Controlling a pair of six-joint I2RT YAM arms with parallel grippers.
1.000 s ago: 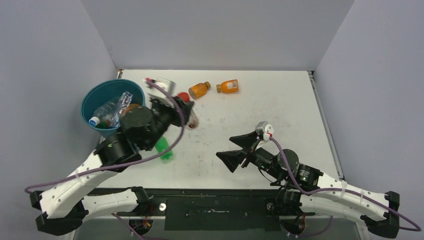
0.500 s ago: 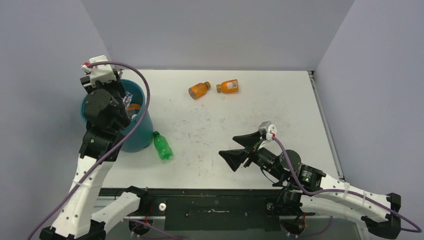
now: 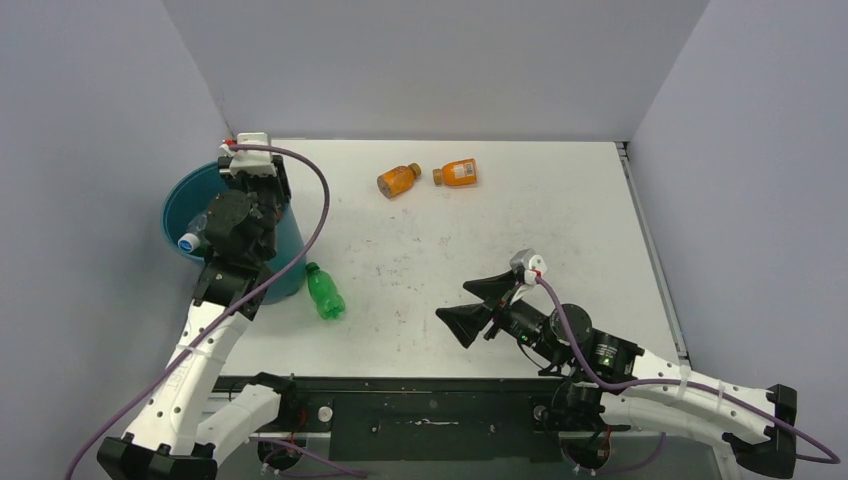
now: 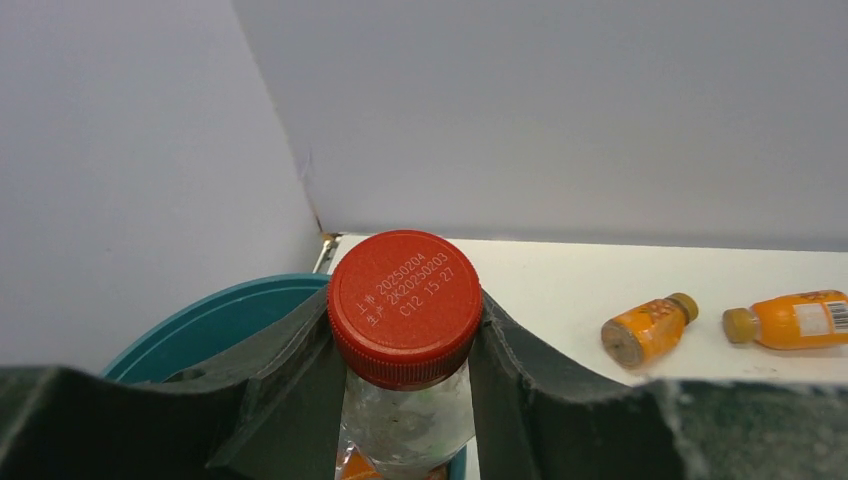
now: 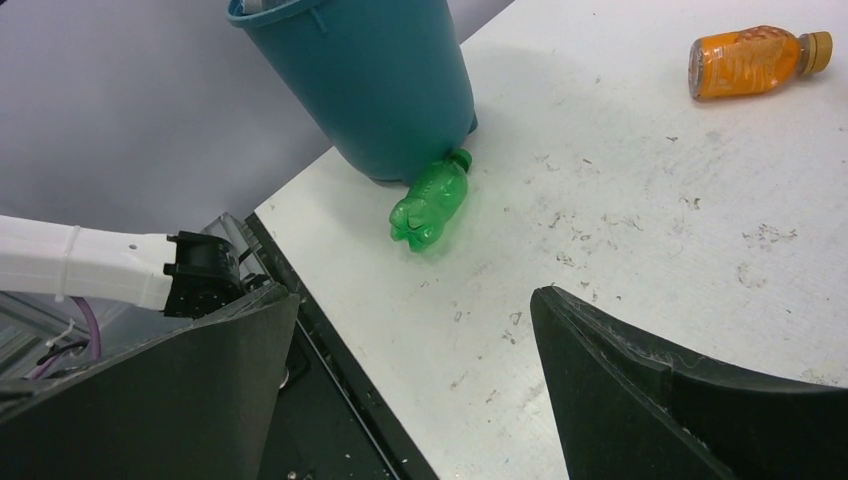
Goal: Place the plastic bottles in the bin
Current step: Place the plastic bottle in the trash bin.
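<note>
Fingers [image 4: 290, 370] of the left gripper [image 4: 405, 335] are clamped on either side of a clear plastic bottle with a red screw cap [image 4: 403, 300], pinching it just under the cap. The cap faces the wrist camera and carries printed date codes. The bottle is held roughly level over the round teal-blue plastic bin [image 3: 176, 203], whose rim curves below and to the left of it in the left wrist view, and a scrap of orange shows beneath it inside the bin. From the top view the left arm stands raised with its wrist over the right side of the bin, which sits at the far left corner of the white table [image 3: 560, 210]. Inside, against the near-left rim, lies a clear bottle with a pale cap [image 3: 189, 241].

The small green plastic bottle [image 5: 430, 200] lies on its side on the table, its cap end touching the base of the bin. 2 orange-filled bottles with brown caps lie on their sides near the back edge, the left one [image 3: 398, 180] just beside the right one [image 3: 458, 174].

The right gripper [image 3: 472, 305] hovers well above the middle of the table, jaws spread wide and holding nothing, well apart from every bottle.
</note>
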